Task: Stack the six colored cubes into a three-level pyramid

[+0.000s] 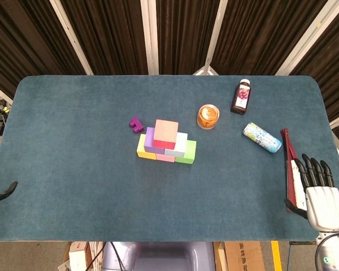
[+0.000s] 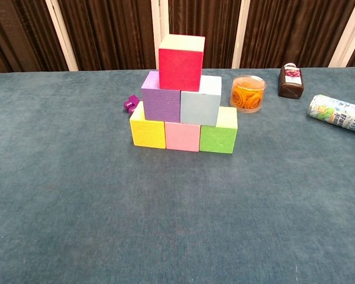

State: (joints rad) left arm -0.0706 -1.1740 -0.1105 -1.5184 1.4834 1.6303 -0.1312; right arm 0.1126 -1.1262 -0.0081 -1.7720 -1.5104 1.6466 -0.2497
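Right hand (image 1: pixel 322 197) spread at table edge, pyramid (image 2: pixel 182 97) upright

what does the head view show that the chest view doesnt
Only the head view shows the right robot hand, fingers apart and holding nothing, beside a red-edged flat packet at the table's right edge, and a dark tip of the left robot hand. Both views show the cubes' front faces, including the pink foam cube. Both show the pyramid topped by the red foam cube and the orange jar.
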